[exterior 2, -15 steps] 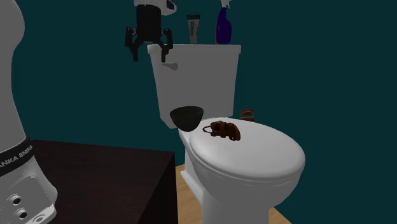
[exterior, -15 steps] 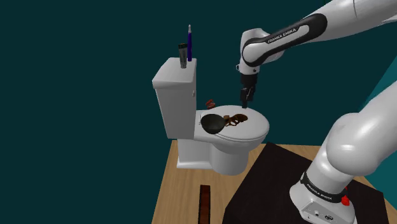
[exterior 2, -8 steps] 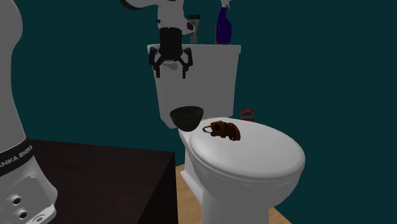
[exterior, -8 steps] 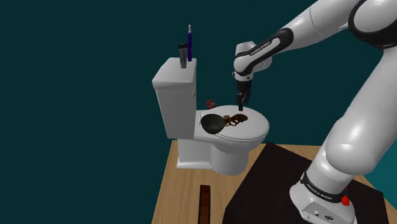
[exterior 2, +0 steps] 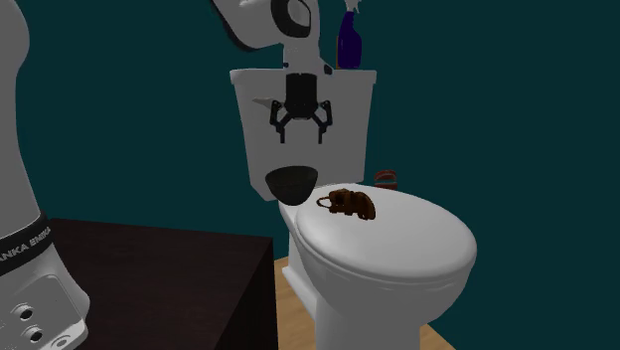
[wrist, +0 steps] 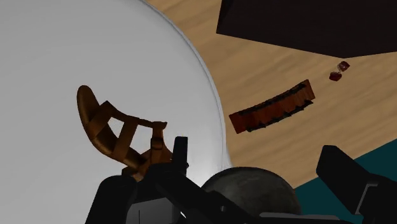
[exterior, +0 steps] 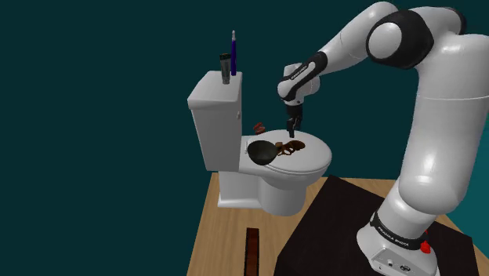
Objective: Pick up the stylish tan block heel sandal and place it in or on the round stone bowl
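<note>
The black gripper (exterior 2: 301,127) hangs open over the closed toilet lid (exterior 2: 397,249), fingers spread and holding nothing. Over the past second it has swept across the second exterior view from far left of the tank (exterior 2: 303,99) toward the right, dropping as it went. It now sits in front of the tank, above the dark round bowl (exterior 2: 291,183) and just left of the brown strappy sandal (exterior 2: 348,204) in that view.

The sandal has not moved. It lies on the far part of the white lid, just beside the bowl on the second exterior view's right, untouched (the bowl too stands where it stood).

In the shoulder view the arm's elbow has swung left into view while the hand has slid a little to that view's left, but the gripper still hovers beside the sandal rather than over it. From the wrist, the sandal's curved sole and straps lie on the lid ahead of one finger (wrist: 180,153), with the bowl's grey rim (wrist: 254,184) close under the hand.

The reach looks nearly over, with the grasp not begun. The hand appears centred nearer the bowl than the shoe, so a small shift toward the sandal and a descent seem to remain. The bowl stands close enough to be knocked on the way down.

A purple bottle (exterior 2: 348,40) stands on the tank.
</note>
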Motion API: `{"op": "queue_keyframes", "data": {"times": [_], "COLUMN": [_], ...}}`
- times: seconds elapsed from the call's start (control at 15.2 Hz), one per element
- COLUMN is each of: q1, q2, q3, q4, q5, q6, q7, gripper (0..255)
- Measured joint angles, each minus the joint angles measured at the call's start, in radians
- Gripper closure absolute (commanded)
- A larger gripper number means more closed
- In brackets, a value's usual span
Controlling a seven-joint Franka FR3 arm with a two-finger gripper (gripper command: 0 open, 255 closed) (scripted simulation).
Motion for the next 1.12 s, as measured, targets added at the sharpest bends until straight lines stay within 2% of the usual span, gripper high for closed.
{"op": "queue_keyframes", "data": {"times": [0.33, 0.92, 1.12], "q1": [-0.055, -0.17, -0.186], "q2": [0.195, 0.56, 0.613], "q3": [0.006, 0.03, 0.035], "q4": [0.159, 0.577, 0.619], "q5": [0.038, 0.078, 0.082], "q6": [0.028, -0.031, -0.022], "q7": [-0.065, -0.138, -0.146], "gripper": [0, 0, 0]}}
